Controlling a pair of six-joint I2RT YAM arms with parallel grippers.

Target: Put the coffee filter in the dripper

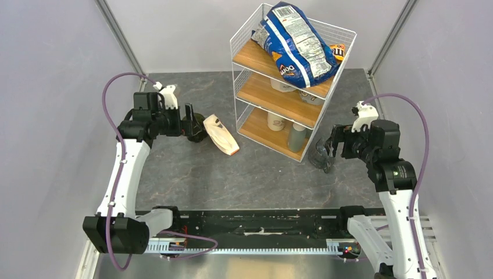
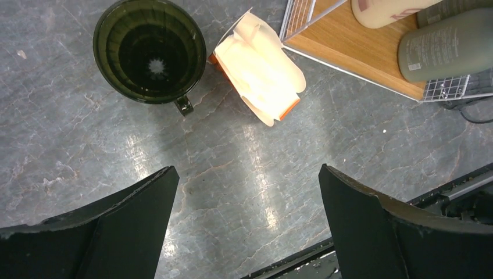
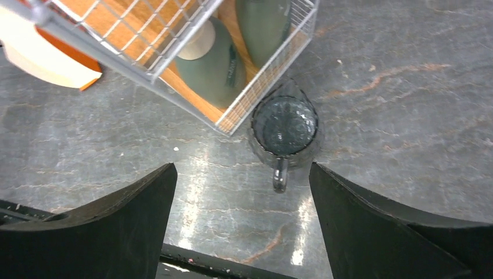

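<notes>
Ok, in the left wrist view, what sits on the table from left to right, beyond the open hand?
dripper → tan packet with an orange end → wire rack, with bottles standing on its wooden shelf

We see a grey marbled tabletop point(image 1: 192, 174) boxed in by pale walls point(image 1: 46, 70). A white wire rack point(image 1: 264, 96) with three wooden shelves stands toward its back; soft glare streaks the surface.
</notes>
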